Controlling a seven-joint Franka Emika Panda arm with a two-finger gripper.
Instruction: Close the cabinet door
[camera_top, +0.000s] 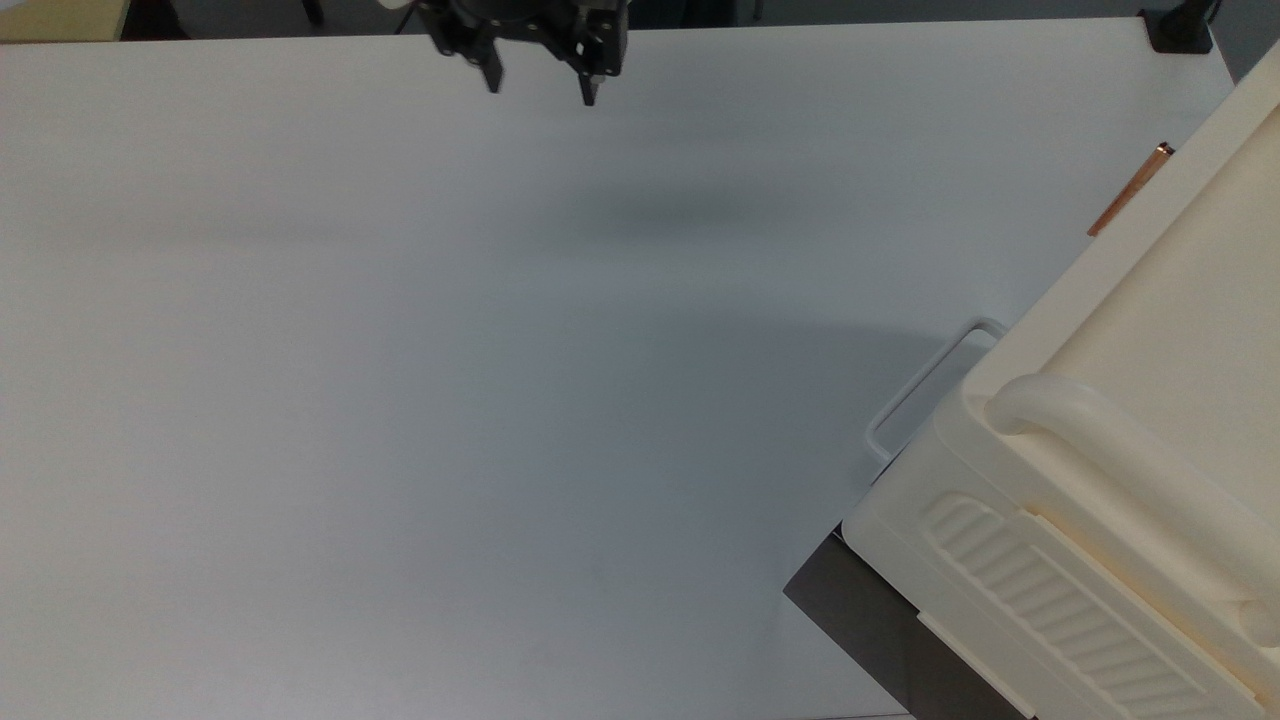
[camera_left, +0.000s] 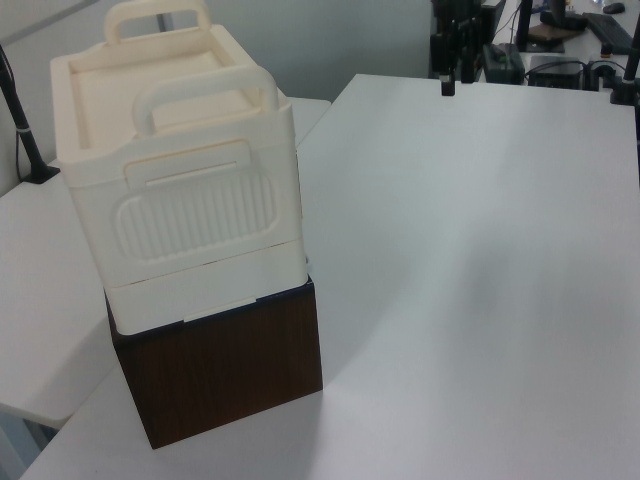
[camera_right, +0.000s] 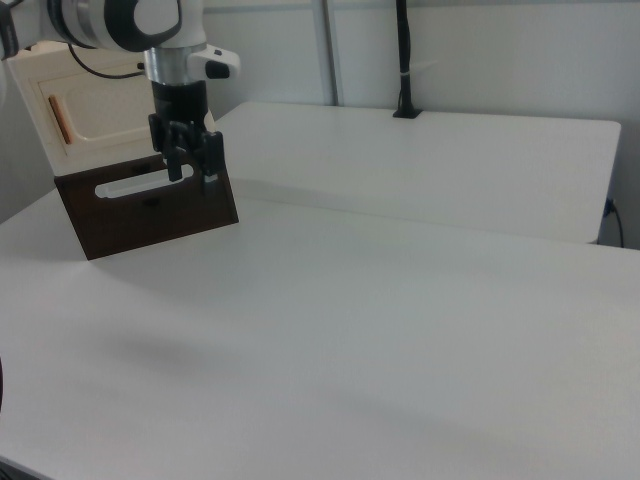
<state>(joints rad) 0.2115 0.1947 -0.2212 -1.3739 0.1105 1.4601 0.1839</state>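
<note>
Up at the far edge of the white worktop (camera_top: 400, 380) hangs the black two-finger hand (camera_top: 538, 88), fingers spread, gripping nothing. Well away, at the top view's right, sits the big cream-white plastic cabinet (camera_top: 1120, 480) on a dark wooden box (camera_left: 225, 375), its flat cream door (camera_right: 95, 112) with copper-orange bar handle (camera_top: 1130, 190) flush with the cabinet front.

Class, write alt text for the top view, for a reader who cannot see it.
A black robot gripper, fingers open, hangs over the far edge of a white table. At the top view's right stands a cream cabinet with a rounded top handle and ribbed side panel, on a dark brown base. A copper bar handle and a white wire loop show along its edge.
</note>
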